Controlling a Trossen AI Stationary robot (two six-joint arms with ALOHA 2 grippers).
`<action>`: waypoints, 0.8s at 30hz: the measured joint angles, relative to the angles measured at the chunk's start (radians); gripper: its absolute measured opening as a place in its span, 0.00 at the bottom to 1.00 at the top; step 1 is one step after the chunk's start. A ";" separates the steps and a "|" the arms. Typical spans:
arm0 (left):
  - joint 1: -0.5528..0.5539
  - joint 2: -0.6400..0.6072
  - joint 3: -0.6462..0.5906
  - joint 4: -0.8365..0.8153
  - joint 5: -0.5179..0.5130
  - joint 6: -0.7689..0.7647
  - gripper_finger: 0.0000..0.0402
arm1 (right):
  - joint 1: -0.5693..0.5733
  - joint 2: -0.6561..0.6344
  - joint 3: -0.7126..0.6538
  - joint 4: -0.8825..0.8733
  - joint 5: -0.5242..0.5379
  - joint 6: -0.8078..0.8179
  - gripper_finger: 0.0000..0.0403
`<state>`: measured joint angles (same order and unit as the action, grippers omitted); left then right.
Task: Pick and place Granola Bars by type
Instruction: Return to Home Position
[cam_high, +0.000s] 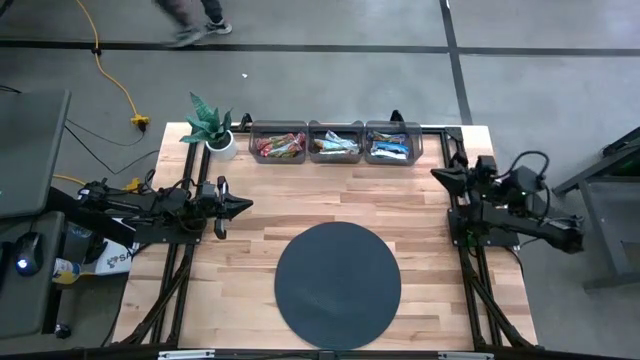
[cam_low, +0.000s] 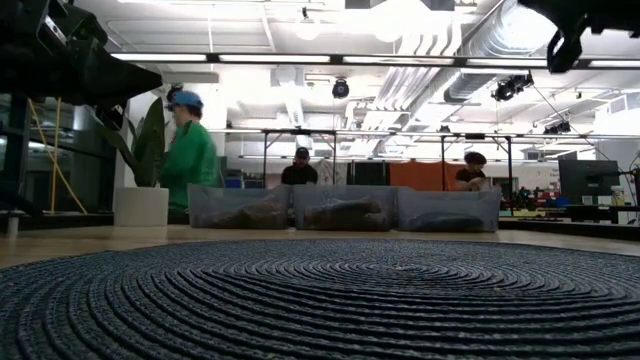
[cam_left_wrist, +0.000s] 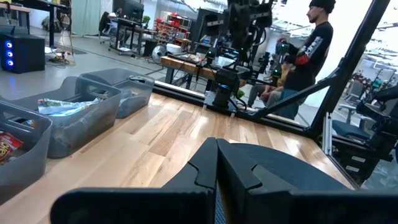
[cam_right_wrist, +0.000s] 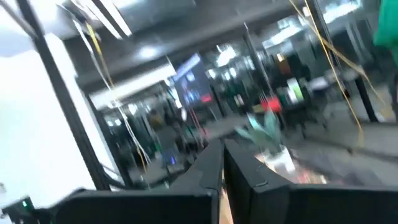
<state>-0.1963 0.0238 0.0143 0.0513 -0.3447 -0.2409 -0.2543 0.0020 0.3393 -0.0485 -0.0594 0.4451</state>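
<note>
**A:** How are the grippers held?

**B:** The left gripper (cam_high: 241, 205) is seen closed on nothing, its tips pressed together. It is held low over the surface (cam_high: 420, 230) and aimed across at the other arm. The right gripper (cam_high: 438, 175) is likewise shut and empty, held at its own edge of the surface.

**A:** What could go wrong from here?

**B:** Little is judged to be left beyond parking the arms. Near the left gripper, ahead and to one side, the dark mat (cam_high: 338, 285) could be snagged if the tips were dipped in a swing. Off to its other side, the plant (cam_high: 212, 128) could be brushed by a wide arc. The bins (cam_high: 335, 125) are close to the right gripper, just ahead and aside. If a rim were clipped, the row would be shoved and the heaped contents might be tipped out.

**A:** Where are the granola bars (cam_high: 280, 147), and how are they laid?

**B:** All that can be seen are lying in the bins, beyond both grippers toward the far edge. None is held. Red wrappers are found in the bin nearest the left gripper and blue in the one nearest the right. Mixed colours are found between them. The long axes are mostly laid along the row, from one gripper's side to the other, with some skewed. Which end leads cannot be told.
</note>
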 joint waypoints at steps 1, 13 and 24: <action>0.000 0.000 0.000 0.000 0.000 0.000 0.00 | 0.000 0.002 -0.010 0.050 -0.004 -0.007 0.00; 0.000 0.000 0.000 0.000 0.001 0.000 0.00 | 0.000 0.009 -0.275 0.620 -0.087 0.026 0.00; 0.000 0.000 0.000 0.000 0.000 0.000 0.00 | 0.001 0.009 -0.330 0.554 -0.145 0.070 0.00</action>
<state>-0.1964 0.0238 0.0143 0.0514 -0.3443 -0.2409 -0.2529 0.0113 0.0097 0.5054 -0.2048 0.5149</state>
